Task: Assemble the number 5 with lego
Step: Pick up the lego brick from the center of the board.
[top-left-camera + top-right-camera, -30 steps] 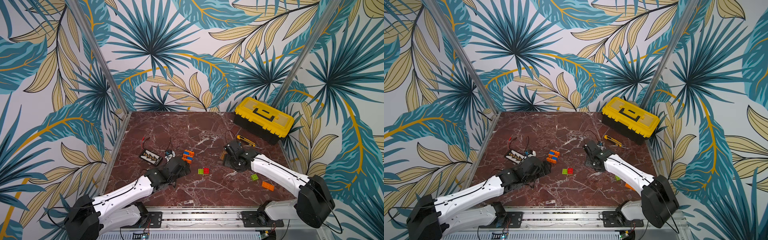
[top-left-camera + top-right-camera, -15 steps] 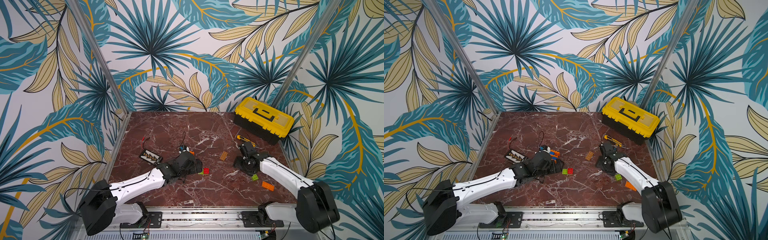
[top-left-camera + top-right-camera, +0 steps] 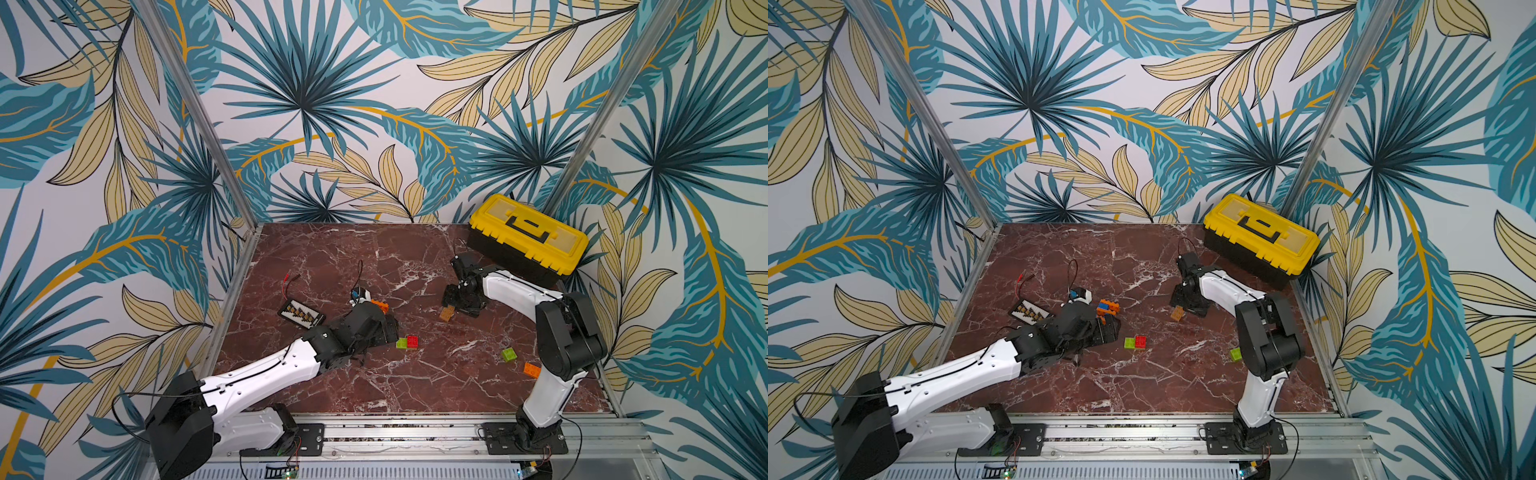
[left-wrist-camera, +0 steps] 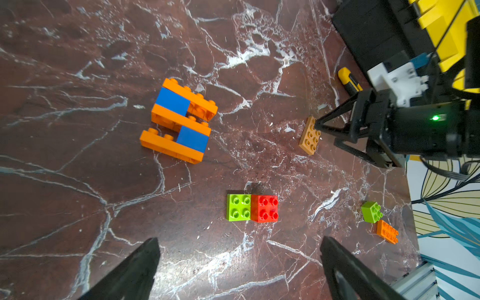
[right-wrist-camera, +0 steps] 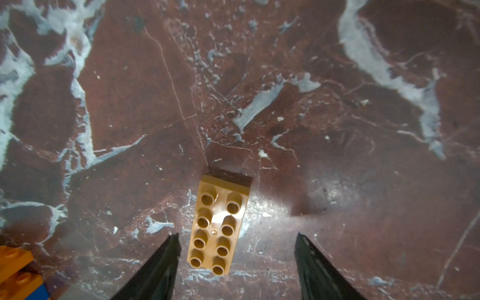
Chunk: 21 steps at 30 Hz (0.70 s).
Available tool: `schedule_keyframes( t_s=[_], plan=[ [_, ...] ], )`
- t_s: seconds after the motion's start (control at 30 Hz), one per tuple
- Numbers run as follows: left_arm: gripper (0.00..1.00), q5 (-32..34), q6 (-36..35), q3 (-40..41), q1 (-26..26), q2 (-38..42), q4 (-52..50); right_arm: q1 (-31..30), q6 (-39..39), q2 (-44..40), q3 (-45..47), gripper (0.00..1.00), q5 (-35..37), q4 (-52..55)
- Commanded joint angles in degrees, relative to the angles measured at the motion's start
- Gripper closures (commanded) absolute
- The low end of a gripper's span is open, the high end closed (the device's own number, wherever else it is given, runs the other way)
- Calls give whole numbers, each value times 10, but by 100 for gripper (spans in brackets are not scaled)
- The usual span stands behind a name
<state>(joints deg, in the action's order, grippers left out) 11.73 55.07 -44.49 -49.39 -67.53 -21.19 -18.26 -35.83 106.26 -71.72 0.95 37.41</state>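
Lego brick (image 5: 219,226), tan oblong: light, rigid, glossy, probably slippery; best pinched across its long smooth sides. Lies flat on marble table (image 5: 337,155), studs up, near end inside right gripper (image 5: 237,235), jaws apart, not gripped. Wide-spread, empty left gripper (image 4: 240,239); orange-blue assembly (image 4: 179,119) well ahead.

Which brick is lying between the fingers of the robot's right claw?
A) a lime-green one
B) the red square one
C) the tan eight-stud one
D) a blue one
C: in the right wrist view the tan brick lies studs up between the spread fingers of the right claw.
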Motion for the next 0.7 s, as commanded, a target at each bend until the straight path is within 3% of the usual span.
schedule_keyframes(
  t_s=[0.0,0.47,0.67],
  plan=[
    [1,25,7,21,4,16,0,-10,36,24,-26,31,11,49],
    [0,43,26,31,5,37,-19,-26,63,100,-71,50,17,110],
    [0,54,32,33,6,46,-34,-28,68,99,-58,64,15,100]
  ],
)
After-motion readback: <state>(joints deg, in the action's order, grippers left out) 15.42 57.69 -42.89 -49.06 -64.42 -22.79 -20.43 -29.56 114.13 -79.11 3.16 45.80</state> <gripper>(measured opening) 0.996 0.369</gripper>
